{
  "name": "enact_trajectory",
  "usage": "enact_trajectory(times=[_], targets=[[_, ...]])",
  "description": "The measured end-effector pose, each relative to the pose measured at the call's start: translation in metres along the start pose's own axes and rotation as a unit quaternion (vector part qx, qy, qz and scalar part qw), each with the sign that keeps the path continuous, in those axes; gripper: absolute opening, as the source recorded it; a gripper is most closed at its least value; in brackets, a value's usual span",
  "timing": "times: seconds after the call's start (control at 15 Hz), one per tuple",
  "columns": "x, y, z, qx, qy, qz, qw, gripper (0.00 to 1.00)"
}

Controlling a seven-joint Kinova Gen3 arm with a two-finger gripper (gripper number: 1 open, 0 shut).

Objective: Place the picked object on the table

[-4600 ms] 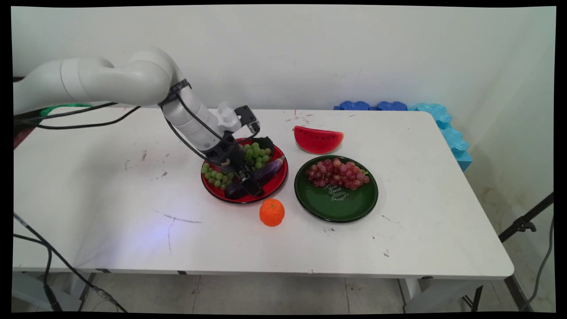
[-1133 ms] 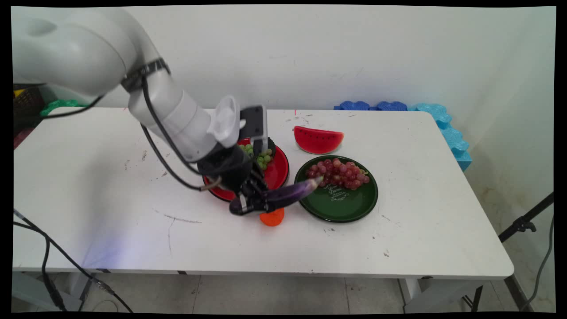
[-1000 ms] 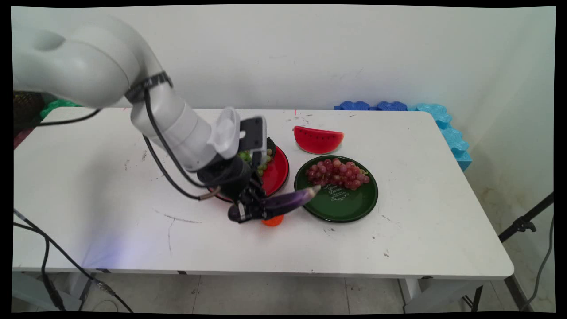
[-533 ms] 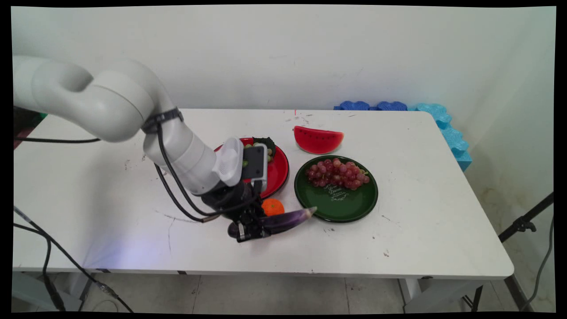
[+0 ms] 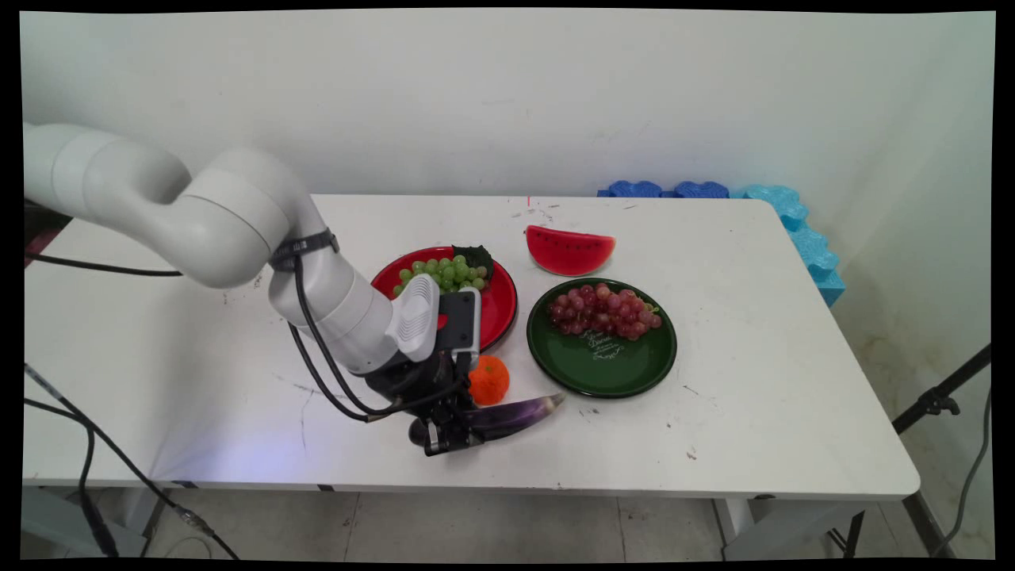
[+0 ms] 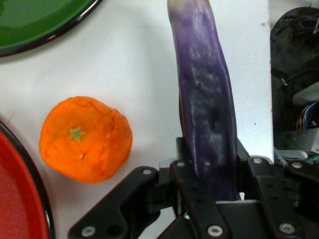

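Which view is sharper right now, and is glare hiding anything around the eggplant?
Hand view: sharp; the eggplant carries a soft white sheen but hides nothing, and the orange beside it is crisp. Main view: evenly lit, the gripper shut on the eggplant low over the table, casting only faint shadow.

From above the near side, we looked down across the whole worktop [image 5: 714, 428] toward the wall. From the hand, we looked closely along the jaws. Both views shared the aubergine [image 5: 507, 411] [image 6: 204, 114], the orange [image 5: 488, 379] [image 6: 85, 138] and both plate rims.
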Motion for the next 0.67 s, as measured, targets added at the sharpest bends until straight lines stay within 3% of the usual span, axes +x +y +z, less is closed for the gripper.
enact_trajectory(times=[0.27,0.33,0.67], targets=[[-0.002,0.0,0.005,0.001,0.001,0.001,1.0,0.0],[-0.002,0.001,0.005,0.002,0.003,0.002,1.0,1.0],[0.004,0.003,-0.007,0.004,0.022,0.003,0.9998,1.0]])
